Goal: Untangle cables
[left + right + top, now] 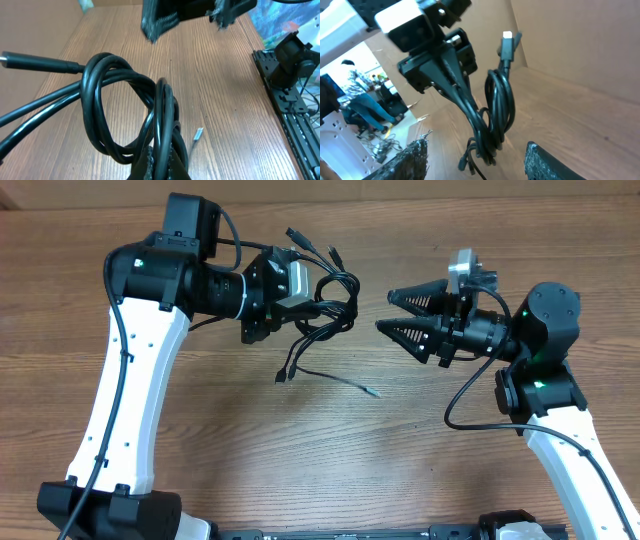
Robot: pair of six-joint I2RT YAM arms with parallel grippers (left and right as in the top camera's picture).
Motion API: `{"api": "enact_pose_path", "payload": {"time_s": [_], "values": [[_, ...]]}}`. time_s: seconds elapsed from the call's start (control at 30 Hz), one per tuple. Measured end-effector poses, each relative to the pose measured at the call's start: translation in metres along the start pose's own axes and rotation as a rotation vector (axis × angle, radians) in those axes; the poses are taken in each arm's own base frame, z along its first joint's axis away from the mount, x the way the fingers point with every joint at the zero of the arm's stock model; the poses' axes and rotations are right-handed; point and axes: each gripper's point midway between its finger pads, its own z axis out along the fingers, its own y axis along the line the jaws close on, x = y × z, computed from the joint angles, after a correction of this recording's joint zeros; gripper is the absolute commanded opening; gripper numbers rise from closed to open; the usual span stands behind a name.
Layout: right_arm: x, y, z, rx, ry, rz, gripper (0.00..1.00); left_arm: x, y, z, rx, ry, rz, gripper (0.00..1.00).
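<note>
Left gripper [292, 298]: I have it clamped on the cables [338, 298], and the bundle hangs above the table [200, 440].
Right gripper [384, 312]: jaws apart and empty, near the knot's right side.
Loose tail [345, 380]: it hangs above the wood and ends in a silver plug [372, 392].
My aim: I should pinch one outer loop, not the whole knot, then draw it gently right.

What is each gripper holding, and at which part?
The left gripper grips the cables at their looped middle; the plug ends are free. The right gripper, open, holds nothing.
</note>
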Motion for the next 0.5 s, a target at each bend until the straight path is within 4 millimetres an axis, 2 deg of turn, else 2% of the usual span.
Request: {"api": "enact_pose_path", "payload": {"time_s": [0.3, 0.5], "values": [[0.002, -0.005, 0.000, 0.029, 0.000, 0.026, 0.64, -0.007, -0.009, 0.011, 0.035, 0.002, 0.055, 0.04], [0.008, -0.009, 0.000, 0.045, 0.016, 0.066, 0.63, -0.018, -0.021, 0.026, 0.078, -0.008, 0.112, 0.04]]}}
